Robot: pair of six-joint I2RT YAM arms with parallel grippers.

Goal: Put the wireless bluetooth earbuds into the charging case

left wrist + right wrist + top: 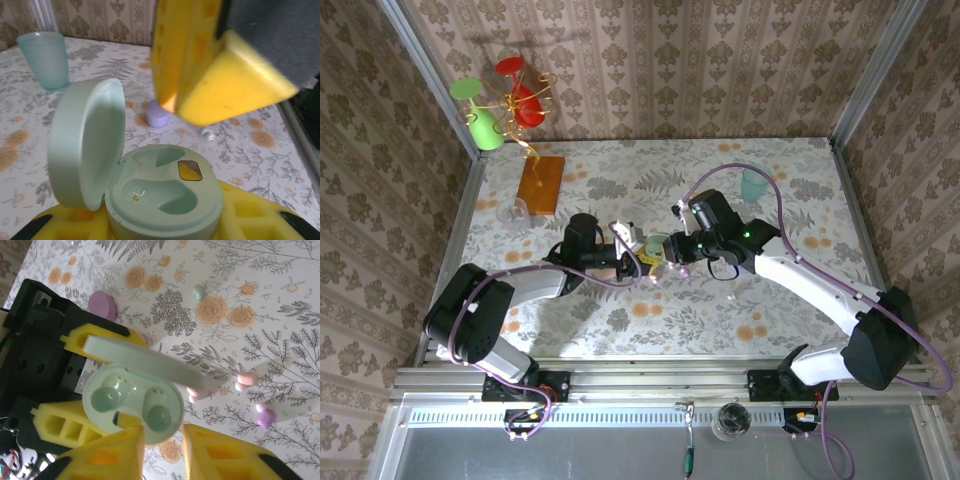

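1. Left gripper (642, 250), just left of centre in the top view, is clamped on the mint case (165, 200). Its yellow foam fingers (250, 217) hug the case base along the bottom of the left wrist frame.
2. Case lid (87, 145) is swung open and stands up on the left of that frame. Both wells look empty there; the right wrist view does not settle it.
3. Right gripper (161, 447), just right of the case in the top view, has its jaws apart with nothing between them. The tips sit just beside the case rim at the bottom of the right wrist frame.
4. Lilac case (102, 304) lies on the table (820, 300), upper left of the right wrist frame.
5. Loose on the table, apart from the mint case: mint earbud (200, 290) top centre, pink earbuds (247, 379) right of centre, lilac earbud (265, 415) lower right.
6. Teal cup (753, 187) stands upright, upper right of centre in the top view.
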